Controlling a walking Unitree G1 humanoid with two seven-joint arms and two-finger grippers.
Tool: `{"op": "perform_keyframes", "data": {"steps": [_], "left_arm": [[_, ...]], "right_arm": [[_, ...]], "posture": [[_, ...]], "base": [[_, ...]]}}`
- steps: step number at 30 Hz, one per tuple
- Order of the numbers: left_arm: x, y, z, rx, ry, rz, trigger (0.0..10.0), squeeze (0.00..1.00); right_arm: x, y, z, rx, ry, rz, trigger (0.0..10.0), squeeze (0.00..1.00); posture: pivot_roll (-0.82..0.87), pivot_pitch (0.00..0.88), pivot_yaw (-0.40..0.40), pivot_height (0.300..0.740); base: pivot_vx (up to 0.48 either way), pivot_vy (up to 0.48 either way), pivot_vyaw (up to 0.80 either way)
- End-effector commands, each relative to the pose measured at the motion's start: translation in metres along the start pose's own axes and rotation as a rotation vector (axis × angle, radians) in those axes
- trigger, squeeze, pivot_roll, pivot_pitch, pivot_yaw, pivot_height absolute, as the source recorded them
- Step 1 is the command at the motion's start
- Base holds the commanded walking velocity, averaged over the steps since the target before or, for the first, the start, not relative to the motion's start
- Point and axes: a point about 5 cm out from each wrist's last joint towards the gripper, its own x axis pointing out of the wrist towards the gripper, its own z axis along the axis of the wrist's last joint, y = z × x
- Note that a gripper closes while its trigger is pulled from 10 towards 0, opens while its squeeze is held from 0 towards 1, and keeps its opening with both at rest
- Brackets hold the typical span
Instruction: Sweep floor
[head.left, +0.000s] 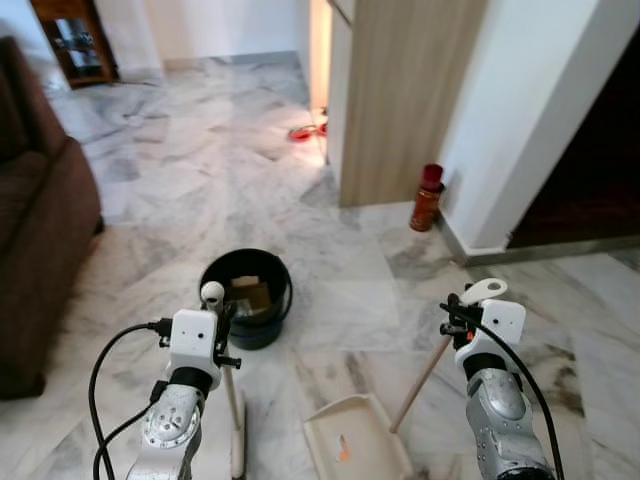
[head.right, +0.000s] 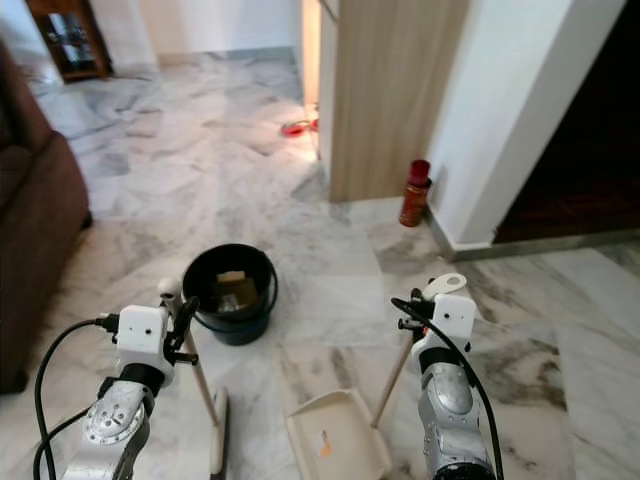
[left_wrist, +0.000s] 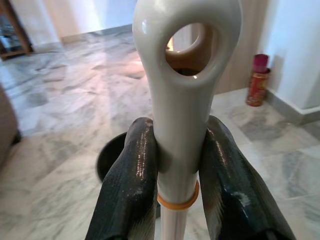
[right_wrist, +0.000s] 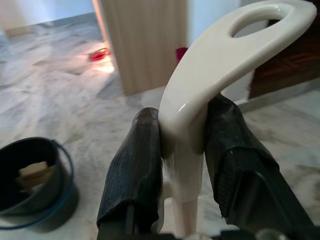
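Nearest, at about seven o'clock in the head views, the left gripper (left_wrist: 175, 170) has its two black fingers pressed onto the cream plastic broom handle with a round hanging hole (left_wrist: 186, 75), just above an orange ring. The broom shaft runs down to a pale broom head (head.left: 238, 445) lying on the white-and-grey marble floor (head.left: 200, 190). At about five o'clock, the right gripper (right_wrist: 182, 150) pinches the cream looped grip of the dustpan's handle (right_wrist: 220, 65); its wooden shaft slants down to the shallow beige plastic dustpan (head.left: 355, 440), which rests on the floor at six o'clock, with a small orange scrap in it.

Farther out, towards eight o'clock, stands a round black plastic bucket (head.left: 247, 298) holding tan scraps. A dark brown fabric sofa (head.left: 35, 230) sits at nine o'clock. At one o'clock a red cylindrical can (head.left: 428, 198) stands near the base of a white wall, beside a pale wooden panel (head.left: 400, 100).

Risks, as a judgement: both grips sit at the very tops of long handles, so either tool could twist or slip in the fingers. A wide broom stroke could knock the nearby bucket. Tilting the pan could spill the orange scrap.
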Motion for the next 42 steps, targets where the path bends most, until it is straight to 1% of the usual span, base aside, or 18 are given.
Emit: {"op": "perform_keyframes", "data": {"steps": [1, 5, 9, 14, 17, 19, 21, 42], "left_arm": [[0.003, 0.004, 0.003, 0.012, -0.022, 0.005, 10.0, 0.0], [0.006, 0.004, 0.004, 0.013, -0.029, 0.006, 10.0, 0.0], [0.006, 0.004, 0.003, 0.018, -0.029, 0.007, 10.0, 0.0], [0.007, 0.002, 0.005, 0.025, -0.033, 0.0, 10.0, 0.0], [0.007, 0.002, 0.004, 0.05, -0.028, 0.013, 10.0, 0.0], [0.007, 0.002, 0.004, 0.052, -0.03, 0.017, 10.0, 0.0], [0.007, 0.002, 0.004, 0.051, -0.031, 0.017, 10.0, 0.0], [0.009, 0.001, 0.006, 0.044, -0.035, 0.019, 10.0, 0.0]], "right_arm": [[0.005, 0.003, 0.009, 0.005, -0.035, 0.004, 10.0, 0.0], [0.006, 0.007, 0.009, -0.013, -0.038, 0.008, 10.0, 0.0], [0.006, 0.007, 0.009, -0.01, -0.029, 0.011, 10.0, 0.0], [0.009, 0.007, 0.015, -0.013, -0.049, 0.007, 10.0, 0.0], [0.009, 0.007, 0.015, -0.02, -0.049, 0.008, 10.0, 0.0], [0.008, 0.008, 0.015, -0.028, -0.049, 0.012, 10.0, 0.0], [0.009, 0.008, 0.016, -0.028, -0.05, 0.013, 10.0, 0.0], [0.01, 0.009, 0.019, -0.039, -0.062, 0.01, 10.0, 0.0]], "posture": [[0.01, 0.0, -0.003, 0.74], [0.02, 0.0, -0.002, 0.74], [0.01, 0.0, -0.003, 0.74], [0.01, 0.0, -0.001, 0.74], [0.0, 0.0, -0.003, 0.74], [0.0, 0.0, -0.003, 0.74], [0.0, 0.0, -0.002, 0.74], [0.0, 0.0, -0.005, 0.74]], "base": [[0.0, 0.0, -0.76], [0.0, 0.0, -0.76], [0.0, 0.0, -0.75], [0.0, 0.0, -0.75], [0.0, 0.0, -0.74], [0.0, -0.471, -0.74], [0.0, -0.472, -0.74], [0.0, 0.0, -0.74]]}}
